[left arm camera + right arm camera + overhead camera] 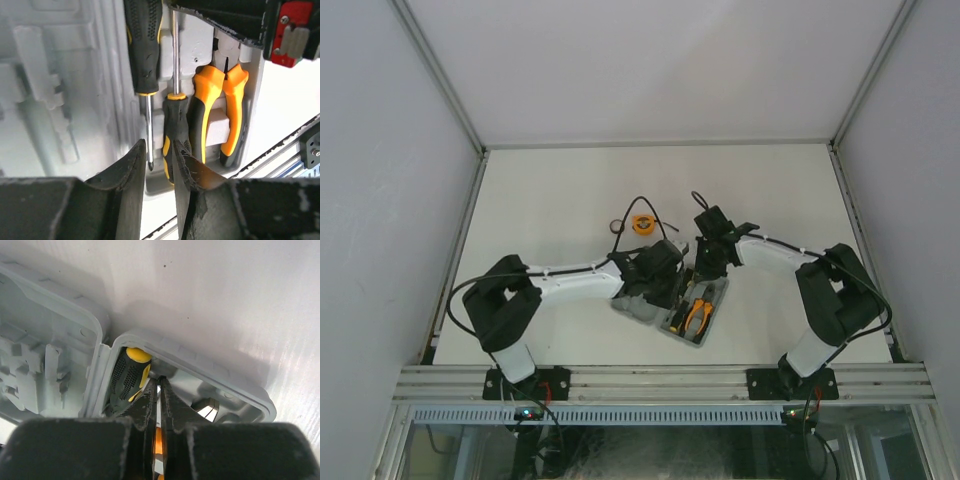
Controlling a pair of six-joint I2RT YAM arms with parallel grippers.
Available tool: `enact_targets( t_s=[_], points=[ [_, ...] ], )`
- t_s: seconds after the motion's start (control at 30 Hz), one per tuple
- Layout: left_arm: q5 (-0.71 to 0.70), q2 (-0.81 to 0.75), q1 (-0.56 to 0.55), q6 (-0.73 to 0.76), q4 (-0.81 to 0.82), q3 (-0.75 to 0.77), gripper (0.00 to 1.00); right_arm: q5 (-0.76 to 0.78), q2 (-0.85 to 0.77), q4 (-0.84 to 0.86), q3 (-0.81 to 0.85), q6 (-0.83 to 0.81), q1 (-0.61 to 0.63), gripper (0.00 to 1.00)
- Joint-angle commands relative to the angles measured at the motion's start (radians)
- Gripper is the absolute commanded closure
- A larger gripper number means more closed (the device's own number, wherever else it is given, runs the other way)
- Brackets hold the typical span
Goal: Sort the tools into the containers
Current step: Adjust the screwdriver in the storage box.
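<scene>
The grey tool case (670, 325) lies open between my arms. Its right half holds the orange-and-black pliers (222, 110) and two black-and-yellow screwdrivers, one (145, 45) beside the other (175, 120). My right gripper (160, 382) is shut on the thin shaft of the second screwdriver, down in the case (200, 360), next to the first screwdriver's handle (127, 372). My left gripper (159, 146) is open and empty just above the second screwdriver's handle end. The orange tape measure (642, 222) and the black ring (615, 226) lie on the table behind the case. The hex-key set is out of view.
The case's left half (60, 100) shows bare moulded recesses. The aluminium frame rail (660, 380) runs along the near table edge, close to the case. White walls enclose the table on three sides.
</scene>
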Motion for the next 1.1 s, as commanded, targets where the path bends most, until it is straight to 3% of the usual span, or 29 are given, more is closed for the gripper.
enact_targets(
  t_s=[0.0,0.27,0.47,0.83,0.93,1.07],
  points=[
    [-0.005,-0.096,0.020,0.059,-0.029,0.043,0.68,0.046,-0.029,-0.049,-0.021,-0.048,-0.021,1.00],
    [0.012,-0.187,0.043,0.078,-0.019,0.032,0.65,-0.007,-0.159,0.023,-0.024,-0.085,-0.022,0.97],
    [0.010,-0.263,0.132,0.102,-0.026,-0.008,0.62,0.052,-0.284,0.007,-0.049,-0.073,-0.023,0.84],
    [-0.034,-0.318,0.344,0.172,-0.076,-0.096,0.56,0.169,-0.586,-0.090,-0.274,0.096,-0.022,0.63],
    [-0.027,-0.312,0.372,0.184,-0.070,-0.111,0.47,0.134,-0.649,-0.095,-0.322,0.126,-0.021,0.60],
    [-0.017,-0.289,0.385,0.189,-0.062,-0.110,0.44,0.057,-0.690,-0.080,-0.374,0.161,-0.023,0.59]
  ],
)
